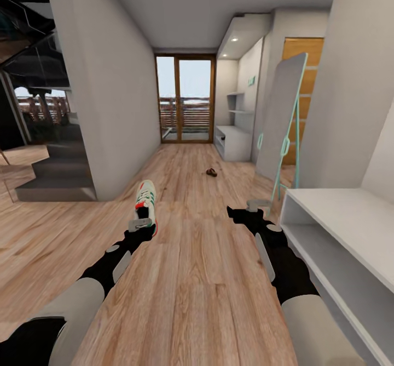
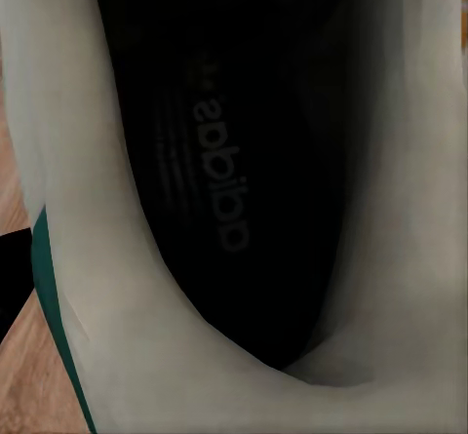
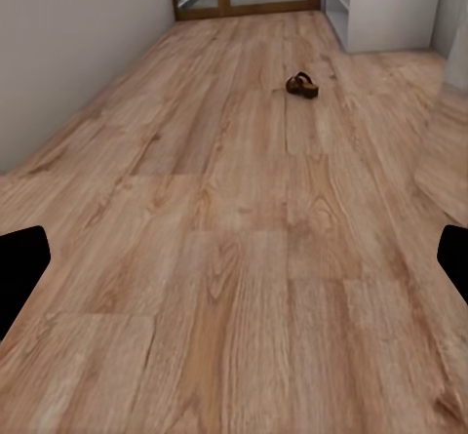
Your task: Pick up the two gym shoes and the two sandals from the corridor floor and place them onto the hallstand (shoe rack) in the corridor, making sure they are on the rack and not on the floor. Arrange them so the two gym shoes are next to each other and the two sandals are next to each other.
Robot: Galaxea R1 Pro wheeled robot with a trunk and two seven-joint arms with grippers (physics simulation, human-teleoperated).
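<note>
Your left claw (image 1: 140, 224) holds a gym shoe (image 1: 146, 199) above the corridor floor (image 1: 202, 278). Your right claw (image 1: 257, 206) hangs empty beside a white shelf bench (image 1: 350, 229). A sandal (image 1: 212, 172) lies farther down, before the hallstand (image 1: 234, 136).

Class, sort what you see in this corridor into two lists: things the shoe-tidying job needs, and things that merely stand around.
Job:
gym shoe, at the left tool
sandal on the corridor floor
hallstand at the far end

Bystanders:
leaning mirror
plain white bench
glass doors
stairs
</note>
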